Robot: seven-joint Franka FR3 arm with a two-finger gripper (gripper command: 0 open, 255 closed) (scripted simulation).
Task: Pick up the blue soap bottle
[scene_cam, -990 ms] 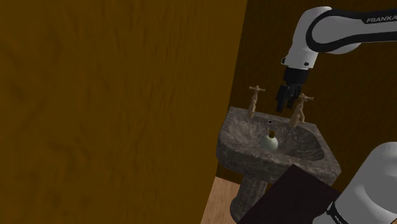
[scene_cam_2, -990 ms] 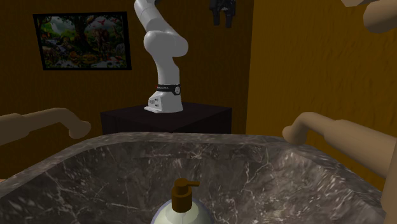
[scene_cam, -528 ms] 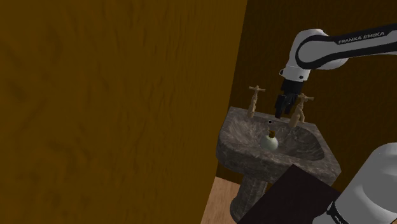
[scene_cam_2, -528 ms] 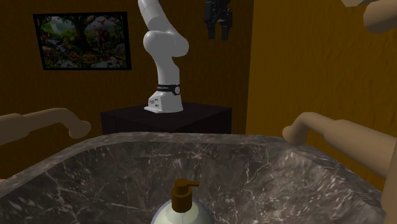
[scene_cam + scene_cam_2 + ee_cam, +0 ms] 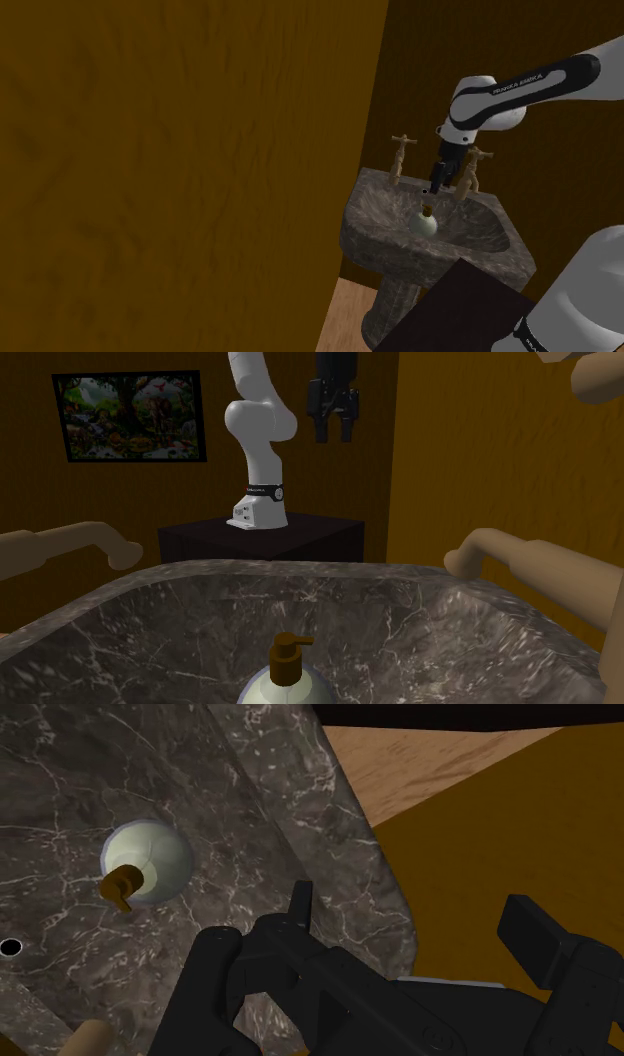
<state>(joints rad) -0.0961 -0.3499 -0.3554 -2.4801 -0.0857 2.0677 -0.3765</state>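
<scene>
Wrist view: gripper [image 5: 410, 919], spread wide, hangs above the round, pale soap bottle [image 5: 150, 856]; likely light and slippery, so pinch its brown pump [image 5: 122, 886].

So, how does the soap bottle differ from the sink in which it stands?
Colour: the soap bottle is pale, almost white, with a brown pump, while the sink is dark grey with light veins.
Size: the soap bottle is small; the sink is far larger and holds it in its bowl.
Shape: the soap bottle is round and bulbous; the sink is a wide basin on a pedestal.
Both stand upright.
</scene>
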